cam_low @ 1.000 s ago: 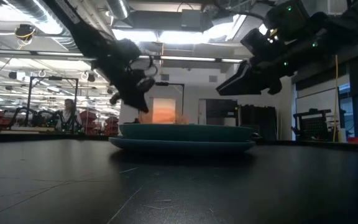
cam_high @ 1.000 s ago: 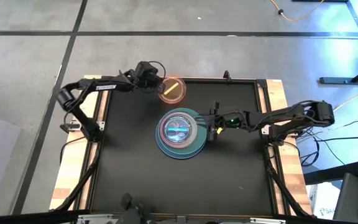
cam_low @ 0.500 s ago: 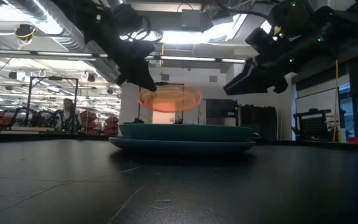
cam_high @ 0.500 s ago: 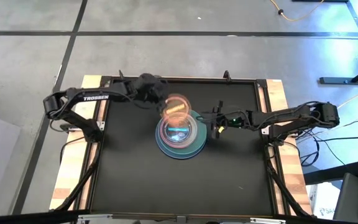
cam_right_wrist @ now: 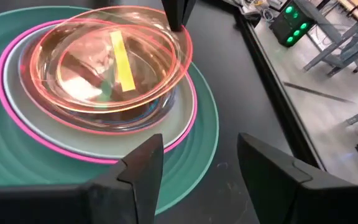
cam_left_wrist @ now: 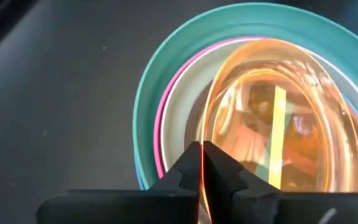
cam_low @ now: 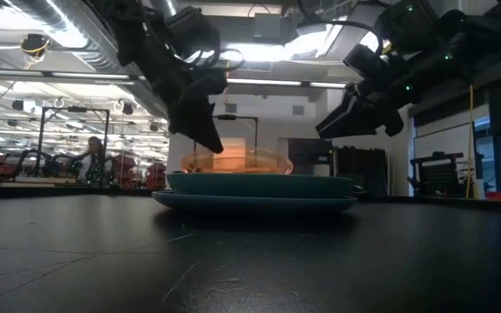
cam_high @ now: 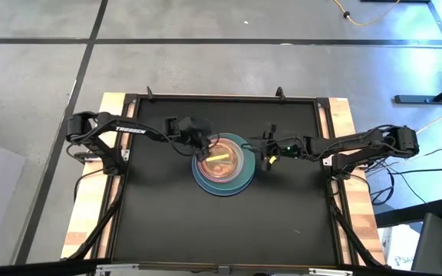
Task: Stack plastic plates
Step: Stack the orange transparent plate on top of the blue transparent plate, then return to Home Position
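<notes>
I held the orange plate (cam_left_wrist: pixel 278 130) by its rim, left hand (cam_left_wrist: pixel 201 163) pinching it over the stack (cam_high: pixel 222 181) for nesting; right hand (cam_right_wrist: pixel 194 163) waited spread alongside.

The high view is bright and even on the grey floor (cam_high: pixel 44 92), but the black table (cam_high: pixel 167 222) looks dark. In the low view, ceiling lights (cam_low: pixel 250 52) glare white, and the arms in front show only as dark shapes. The near table is blurry there. The orange plate (cam_left_wrist: pixel 278 124) glows in the left wrist view.
</notes>
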{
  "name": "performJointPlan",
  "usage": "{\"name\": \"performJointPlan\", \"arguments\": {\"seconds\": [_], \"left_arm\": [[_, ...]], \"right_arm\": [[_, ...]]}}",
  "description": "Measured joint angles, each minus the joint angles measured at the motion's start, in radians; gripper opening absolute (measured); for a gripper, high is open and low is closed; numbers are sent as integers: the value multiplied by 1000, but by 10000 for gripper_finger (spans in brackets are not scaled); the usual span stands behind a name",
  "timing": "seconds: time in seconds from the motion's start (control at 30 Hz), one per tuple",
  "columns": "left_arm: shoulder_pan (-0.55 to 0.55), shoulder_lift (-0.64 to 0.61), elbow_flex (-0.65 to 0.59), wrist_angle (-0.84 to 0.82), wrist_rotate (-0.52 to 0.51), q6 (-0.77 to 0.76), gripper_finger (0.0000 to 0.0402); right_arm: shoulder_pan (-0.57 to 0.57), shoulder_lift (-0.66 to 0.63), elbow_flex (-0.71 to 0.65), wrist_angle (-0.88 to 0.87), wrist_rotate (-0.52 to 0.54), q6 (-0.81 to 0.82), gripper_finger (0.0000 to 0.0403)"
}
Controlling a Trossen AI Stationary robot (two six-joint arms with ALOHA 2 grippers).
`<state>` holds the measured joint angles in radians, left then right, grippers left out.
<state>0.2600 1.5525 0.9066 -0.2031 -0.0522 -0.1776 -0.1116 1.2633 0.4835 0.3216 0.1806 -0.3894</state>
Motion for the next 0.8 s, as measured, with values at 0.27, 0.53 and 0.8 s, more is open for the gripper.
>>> {"name": "performJointPlan", "arguments": {"seconds": [0.27,0.53,0.8], "left_arm": [[-7,-13,0,8,11,52,83],[-13,-112,-3,-101,29,133,127],[-38,-300,-241,101,23,238,104]], "right_arm": [[0,11,-2,-9,-9,15,198],[0,-65,33,-111,-11,52,198],[-62,-267,34,-256,-156,140,177]]}}
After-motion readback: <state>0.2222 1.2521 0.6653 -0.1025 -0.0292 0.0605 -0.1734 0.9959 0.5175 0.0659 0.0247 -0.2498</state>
